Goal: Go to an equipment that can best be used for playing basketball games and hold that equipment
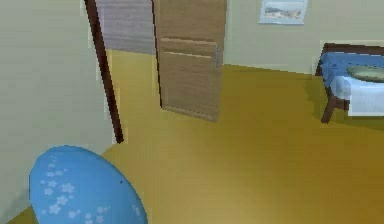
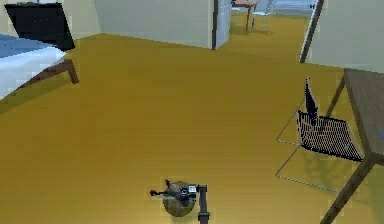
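Note:
In the arm side view the dark arm [image 2: 203, 205] rises a short way from the bottom edge. Left of its end is my gripper [image 2: 165, 190], low over the ochre floor. A round grey-brown ball-like blob [image 2: 180, 207] sits right at the gripper. I cannot tell whether it rests on the floor or hangs from the fingers, so I cannot tell whether the gripper holds anything.
A wire chair [image 2: 325, 132] and a wooden table [image 2: 365, 105] stand at the arm side view's right, a bed [image 2: 25, 62] at its left. The forward view has a blue flowered round object [image 1: 80, 190], a wooden door [image 1: 190, 60] and a blue bed [image 1: 355, 75].

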